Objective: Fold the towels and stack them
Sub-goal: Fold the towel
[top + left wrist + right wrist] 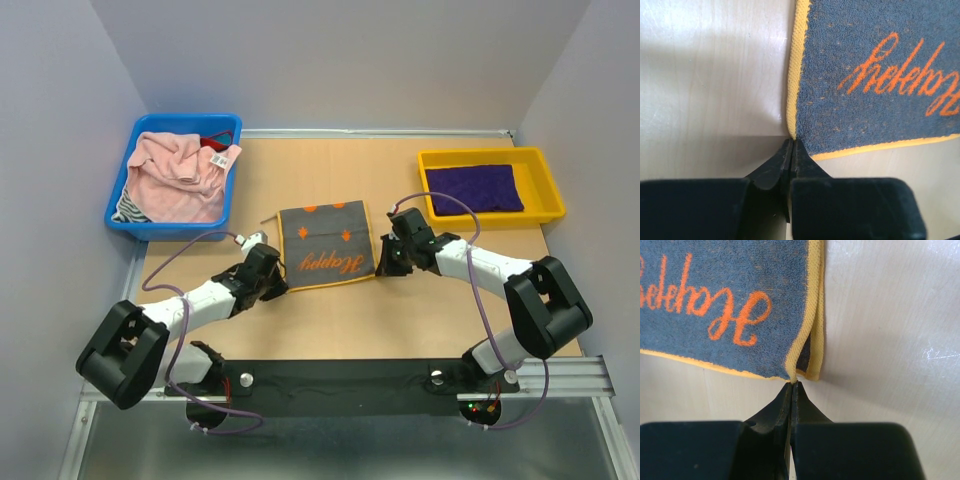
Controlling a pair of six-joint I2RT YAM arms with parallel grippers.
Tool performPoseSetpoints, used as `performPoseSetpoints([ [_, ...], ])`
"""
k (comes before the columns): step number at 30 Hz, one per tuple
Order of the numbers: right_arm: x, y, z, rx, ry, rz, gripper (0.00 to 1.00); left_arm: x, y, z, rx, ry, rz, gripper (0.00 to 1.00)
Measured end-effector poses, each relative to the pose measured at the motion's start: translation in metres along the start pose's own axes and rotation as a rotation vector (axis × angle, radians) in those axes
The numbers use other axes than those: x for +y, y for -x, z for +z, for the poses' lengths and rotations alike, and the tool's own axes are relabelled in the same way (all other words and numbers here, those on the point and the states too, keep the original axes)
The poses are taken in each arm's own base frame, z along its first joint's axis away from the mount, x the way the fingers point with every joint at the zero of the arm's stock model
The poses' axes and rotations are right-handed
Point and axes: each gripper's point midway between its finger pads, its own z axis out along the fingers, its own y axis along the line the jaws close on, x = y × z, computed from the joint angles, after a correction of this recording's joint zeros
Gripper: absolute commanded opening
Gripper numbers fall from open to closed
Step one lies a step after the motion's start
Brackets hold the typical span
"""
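jaws pinch grey-and-orange towel (325,245); blue bin (185,120) holds pink (175,175), yellow tray (480,153) purple (475,188).

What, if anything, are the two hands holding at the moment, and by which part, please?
The grey-and-orange towel: the left hand pinches its near-left corner and the right hand its near-right corner, each just at the fingertips.

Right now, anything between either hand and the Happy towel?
Nothing visible. The left hand and right hand are each shut on a near corner of the towel.
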Motion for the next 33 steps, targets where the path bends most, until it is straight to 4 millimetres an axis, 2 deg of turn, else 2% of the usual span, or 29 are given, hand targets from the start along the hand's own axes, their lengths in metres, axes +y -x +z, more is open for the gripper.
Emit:
performPoseSetpoints([
  [7, 0.0, 0.008, -0.003, -0.018, -0.016, -0.023, 0.01, -0.002, 0.004, -0.006, -0.005, 0.004, 0.001, 0.0],
  [11, 0.005, 0.028, -0.009, -0.069, -0.029, -0.053, 0.0, -0.016, 0.021, -0.019, -0.044, -0.027, -0.006, 0.0],
  [14, 0.002, 0.034, -0.011, -0.09, -0.046, -0.067, 0.0, -0.025, 0.03, -0.024, -0.07, -0.056, -0.012, 0.0],
  [19, -0.007, 0.029, -0.01, -0.082, -0.086, -0.069, 0.01, -0.022, 0.02, -0.016, -0.028, -0.042, -0.006, 0.0],
  [27, -0.035, -0.002, 0.005, 0.003, -0.167, -0.059, 0.01, -0.011, -0.005, -0.003, 0.05, -0.018, 0.01, 0.01],
  [31, -0.036, -0.001, 0.006, -0.003, -0.174, -0.059, 0.0, -0.012, -0.006, 0.001, 0.057, -0.021, 0.011, 0.08],
  [33, -0.037, 0.0, 0.006, -0.007, -0.178, -0.059, 0.01, -0.013, -0.007, 0.002, 0.058, -0.025, 0.011, 0.2],
])
